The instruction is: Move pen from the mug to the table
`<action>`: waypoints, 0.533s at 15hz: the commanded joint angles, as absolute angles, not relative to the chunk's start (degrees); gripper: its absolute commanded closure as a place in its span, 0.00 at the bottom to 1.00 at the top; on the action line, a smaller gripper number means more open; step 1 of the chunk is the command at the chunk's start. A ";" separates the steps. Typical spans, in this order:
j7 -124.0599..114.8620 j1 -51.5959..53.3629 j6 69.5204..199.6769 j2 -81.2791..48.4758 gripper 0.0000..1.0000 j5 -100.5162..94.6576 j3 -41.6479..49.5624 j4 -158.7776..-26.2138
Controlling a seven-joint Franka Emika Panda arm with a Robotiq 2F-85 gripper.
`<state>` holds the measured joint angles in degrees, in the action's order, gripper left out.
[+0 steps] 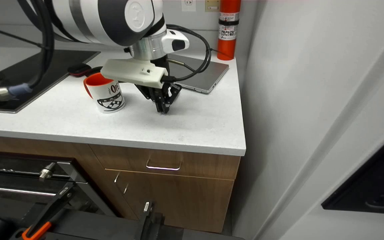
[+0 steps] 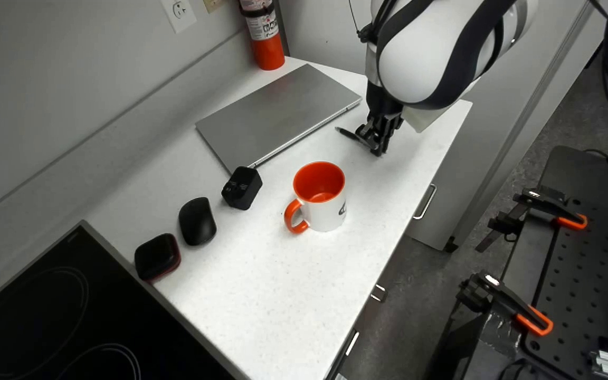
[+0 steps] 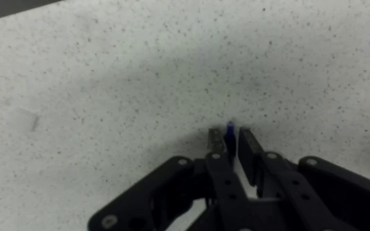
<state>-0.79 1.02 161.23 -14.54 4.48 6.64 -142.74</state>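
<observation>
In an exterior view, holds the Panda arm (image 1: 122, 23) stretched in from the upper left, bent at the wrist (image 1: 150, 46) to aim the gripper (image 1: 163, 111) almost straight down at the bench (image 1: 195, 133). Carries a pale housing (image 1: 133, 71) beside the wrist, overlapping part of the mug (image 1: 110, 96) from this angle. Sits low over the white surface; cannot tell whether touching it.

Has the gripper closed on the pen (image 2: 347, 134), pinched between narrowly set fingers (image 3: 215, 141). Shows, in the wrist view, the blue tip (image 3: 230, 126) poking slightly past the ends of both fingers, between the two. Shows, in an exterior view, the other end of the dark shaft sticking out on the opposite side of the gripper, toward the laptop (image 2: 283, 113), near its long edge but apart from it. Cannot tell whether resting on the bench or just above.

Has the mug standing upright on the bench in both exterior views, apart from the gripper, between it and the black cooktop (image 2: 19, 327).
</observation>
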 commanded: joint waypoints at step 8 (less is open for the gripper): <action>-0.36 -1.52 151.05 -9.56 0.00 4.92 4.37 -140.73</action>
